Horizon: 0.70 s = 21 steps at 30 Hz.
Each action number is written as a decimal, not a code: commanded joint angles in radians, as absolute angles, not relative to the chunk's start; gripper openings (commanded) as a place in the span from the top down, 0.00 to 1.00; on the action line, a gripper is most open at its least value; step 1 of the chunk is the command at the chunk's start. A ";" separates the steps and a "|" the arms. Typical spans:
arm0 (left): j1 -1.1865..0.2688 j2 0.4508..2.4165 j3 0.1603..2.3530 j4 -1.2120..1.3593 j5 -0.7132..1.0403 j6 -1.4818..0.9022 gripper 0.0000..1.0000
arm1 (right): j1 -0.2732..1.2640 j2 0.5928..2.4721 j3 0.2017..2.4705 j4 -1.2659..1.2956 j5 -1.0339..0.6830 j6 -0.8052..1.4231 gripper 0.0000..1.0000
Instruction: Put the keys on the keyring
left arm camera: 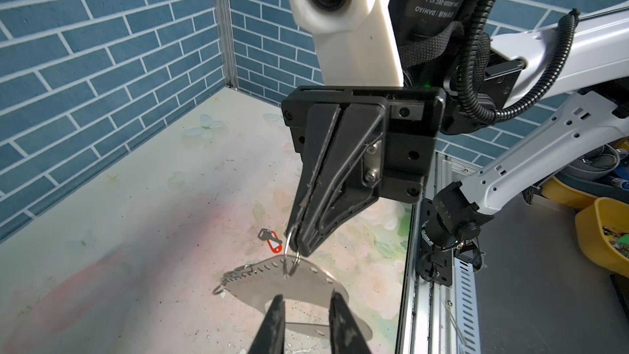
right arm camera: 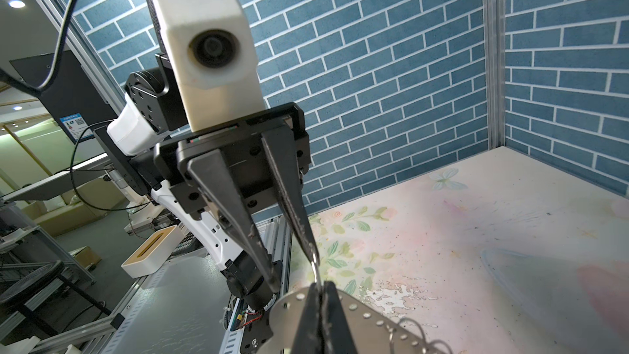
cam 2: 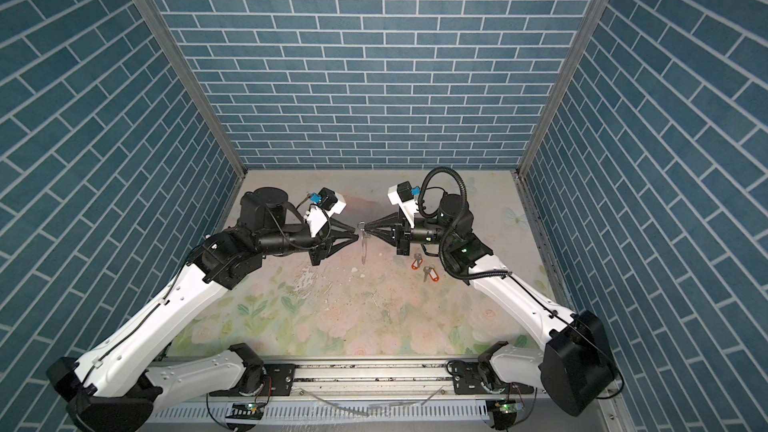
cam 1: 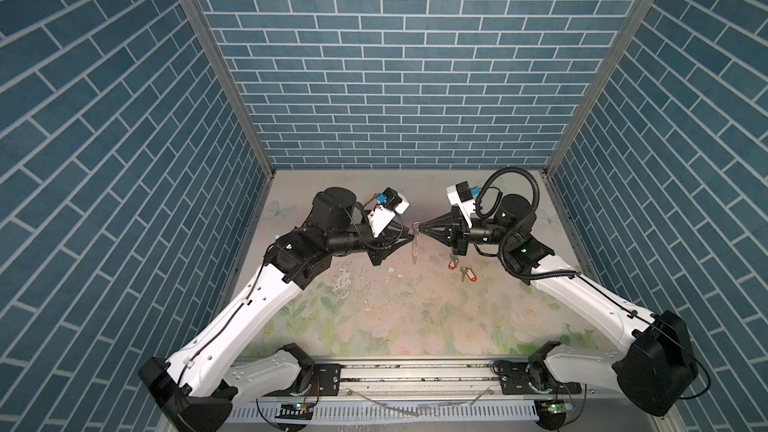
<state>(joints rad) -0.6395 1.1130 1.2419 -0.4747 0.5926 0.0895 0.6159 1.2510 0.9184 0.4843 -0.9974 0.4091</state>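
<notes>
The keyring [left arm camera: 269, 284] is a flat grey curved plate with a row of holes and small silver rings on one edge. It hangs edge-on above the table in both top views [cam 1: 414, 248] [cam 2: 364, 248]. My right gripper [left arm camera: 299, 250] [right arm camera: 320, 286] [cam 1: 419, 227] is shut on one small silver ring [right arm camera: 316, 267] of the keyring. My left gripper [left arm camera: 306, 296] [right arm camera: 294, 272] [cam 1: 411, 237] faces it tip to tip and stands open, one fingertip [right arm camera: 313, 252] right beside that ring. Two keys with orange-red tags [cam 1: 453, 261] [cam 1: 468, 273] [cam 2: 417, 262] lie on the table under my right arm.
The floral tabletop [cam 1: 374, 313] has a patch of peeling paint [cam 1: 343, 280] near the middle. Blue brick walls [cam 1: 395, 76] close in the back and both sides. A metal rail [cam 1: 415, 376] runs along the front edge.
</notes>
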 commanded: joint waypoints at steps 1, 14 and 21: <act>-0.638 1.110 1.226 -0.404 0.587 0.077 0.73 | 0.614 1.262 0.902 0.549 -1.032 0.439 1.00; -0.638 1.122 1.208 -0.328 0.589 0.064 0.77 | 0.614 1.290 0.896 0.649 -1.075 0.509 1.00; -0.638 1.124 1.198 -0.305 0.582 0.052 0.88 | 0.614 1.301 0.891 0.692 -1.091 0.541 1.00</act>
<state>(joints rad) -0.6395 1.1221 1.2118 -0.3367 0.5869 0.0597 0.6155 1.2942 0.9142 0.6170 -1.0588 0.5018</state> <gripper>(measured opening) 0.131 0.045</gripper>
